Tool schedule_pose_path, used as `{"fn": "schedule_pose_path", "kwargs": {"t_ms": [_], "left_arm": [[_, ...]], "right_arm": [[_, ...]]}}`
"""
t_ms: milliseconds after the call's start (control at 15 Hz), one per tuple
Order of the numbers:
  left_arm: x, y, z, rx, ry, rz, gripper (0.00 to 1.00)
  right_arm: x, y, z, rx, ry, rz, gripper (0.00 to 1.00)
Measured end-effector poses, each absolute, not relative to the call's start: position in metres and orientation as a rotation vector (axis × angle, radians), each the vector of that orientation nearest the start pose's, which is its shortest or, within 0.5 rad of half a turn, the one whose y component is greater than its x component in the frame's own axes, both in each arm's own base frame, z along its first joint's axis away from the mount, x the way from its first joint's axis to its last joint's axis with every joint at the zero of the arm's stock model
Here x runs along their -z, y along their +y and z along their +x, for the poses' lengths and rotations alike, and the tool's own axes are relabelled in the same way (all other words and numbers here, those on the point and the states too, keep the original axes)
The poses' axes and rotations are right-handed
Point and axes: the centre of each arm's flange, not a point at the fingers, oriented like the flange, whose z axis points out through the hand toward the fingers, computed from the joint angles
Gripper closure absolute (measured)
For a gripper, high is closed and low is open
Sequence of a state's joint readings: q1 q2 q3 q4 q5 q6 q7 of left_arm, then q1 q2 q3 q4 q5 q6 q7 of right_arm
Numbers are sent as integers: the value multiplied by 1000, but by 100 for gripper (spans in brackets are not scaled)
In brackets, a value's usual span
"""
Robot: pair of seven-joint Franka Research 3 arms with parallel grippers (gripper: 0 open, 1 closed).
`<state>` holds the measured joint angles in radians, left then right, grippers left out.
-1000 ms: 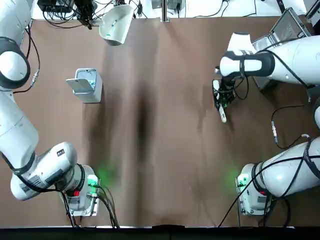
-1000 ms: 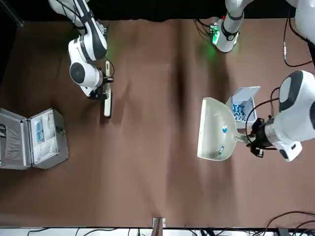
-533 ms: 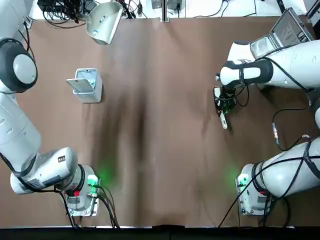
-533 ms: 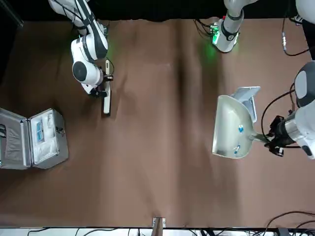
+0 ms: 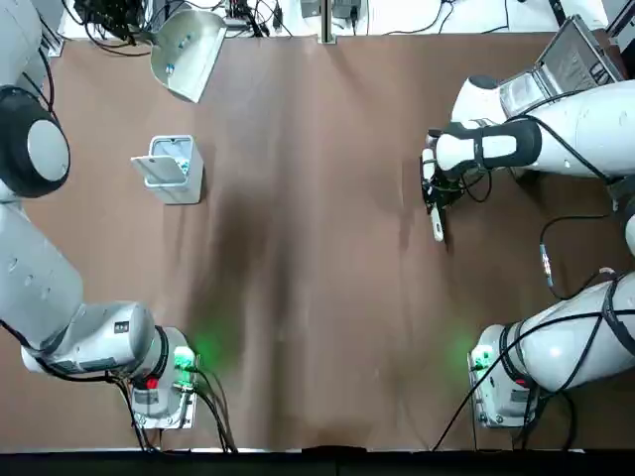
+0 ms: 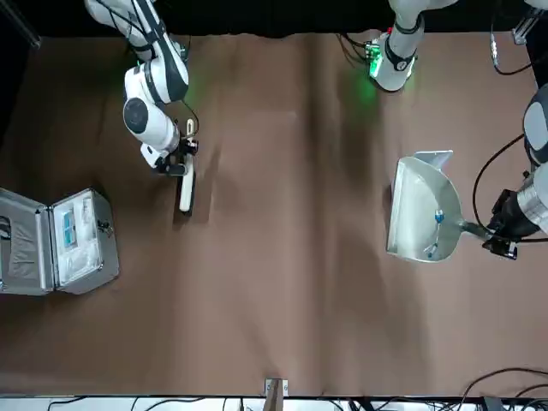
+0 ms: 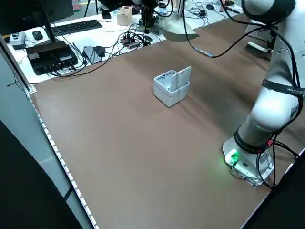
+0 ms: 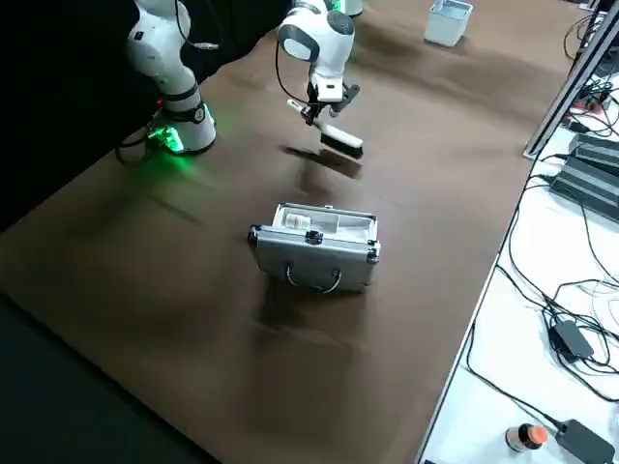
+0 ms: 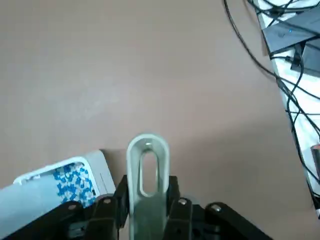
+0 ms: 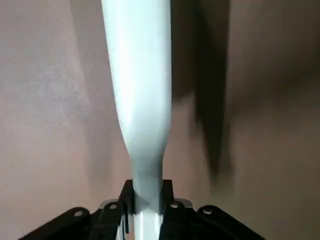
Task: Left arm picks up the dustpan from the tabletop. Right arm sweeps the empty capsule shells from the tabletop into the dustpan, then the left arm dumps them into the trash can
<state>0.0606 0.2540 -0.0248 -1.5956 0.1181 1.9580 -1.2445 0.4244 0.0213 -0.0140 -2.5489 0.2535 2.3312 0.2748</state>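
Observation:
My left gripper [image 9: 145, 202] is shut on the thin handle of the cream dustpan [image 6: 421, 218], held in the air above the table's far left part [image 5: 187, 50]. A few bluish empty capsule shells [image 6: 435, 229] lie inside the scoop. The trash can [image 5: 171, 169] stands open just nearer the robot than the dustpan. Many blue shells fill the trash can [image 9: 70, 180]. On the right side, my right gripper [image 10: 145, 200] is shut on a narrow white brush [image 5: 435, 216] held low over the table.
An open silver metal case [image 6: 60, 240] sits at the table's far right side. Cables and electronics [image 7: 71, 47] crowd the bench beyond the far edge. A dark crease [image 5: 283, 228] runs down the brown cloth's middle.
The left arm has carried the dustpan farther to the robot's left, toward the trash can. The right gripper and its brush shifted only slightly.

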Motion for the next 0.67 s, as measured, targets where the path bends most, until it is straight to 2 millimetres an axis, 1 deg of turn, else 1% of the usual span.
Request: {"fn": "schedule_pose_path", "kwargs": {"t_ms": [333, 667], "left_arm": [[-495, 60, 633, 339, -1843, -2524, 67], [-487, 81, 633, 428, -1883, -2513, 67]], "right_arm": [[-232, 173, 390, -428, 101, -3045, 74], [-222, 172, 390, -429, 92, -3050, 74]]}}
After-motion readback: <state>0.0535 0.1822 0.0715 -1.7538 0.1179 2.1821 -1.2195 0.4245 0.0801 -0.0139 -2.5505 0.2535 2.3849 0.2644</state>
